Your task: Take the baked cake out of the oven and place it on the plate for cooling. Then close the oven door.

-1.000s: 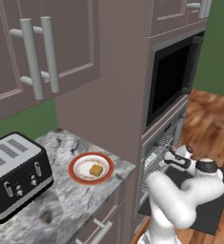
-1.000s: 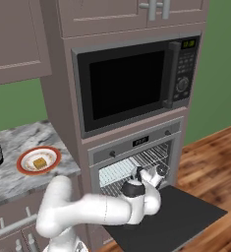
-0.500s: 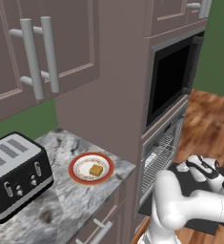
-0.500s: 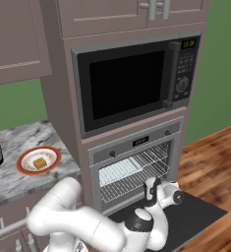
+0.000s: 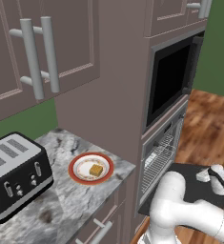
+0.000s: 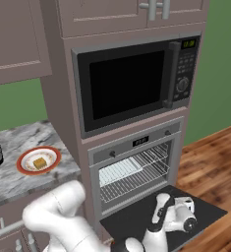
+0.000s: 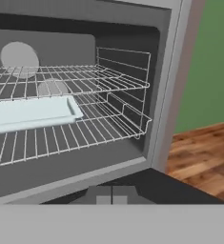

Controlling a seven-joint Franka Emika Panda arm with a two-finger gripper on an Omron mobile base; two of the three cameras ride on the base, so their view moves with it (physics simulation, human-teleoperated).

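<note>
While the oven door point(image 6: 161, 219) lies flat open, the gripper point(image 7: 111, 196) hovers low just above it, fingers pressed together and pinching nothing. One baked cake point(image 5: 96, 169), a small golden square, sits on the one plate point(image 5: 75, 168), orange-rimmed, on the marble counter point(image 5: 66, 209), well apart from the hand. Same pair from the right side: cake point(image 6: 38, 163) on plate point(image 6: 23, 165). Inside the oven point(image 6: 136, 170) count two wire racks point(image 7: 99, 81), and one pale baking tray point(image 7: 32, 112) resting on the lower one. Two knobs on the silver control strip, one small display between them. Above it, one black-windowed microwave point(image 6: 129, 83), door shut. One black four-slot toaster point(image 5: 18, 178) stands at the counter's left, beside the plate. Two bar handles point(image 5: 42, 55) hang on the upper cabinet.
</note>
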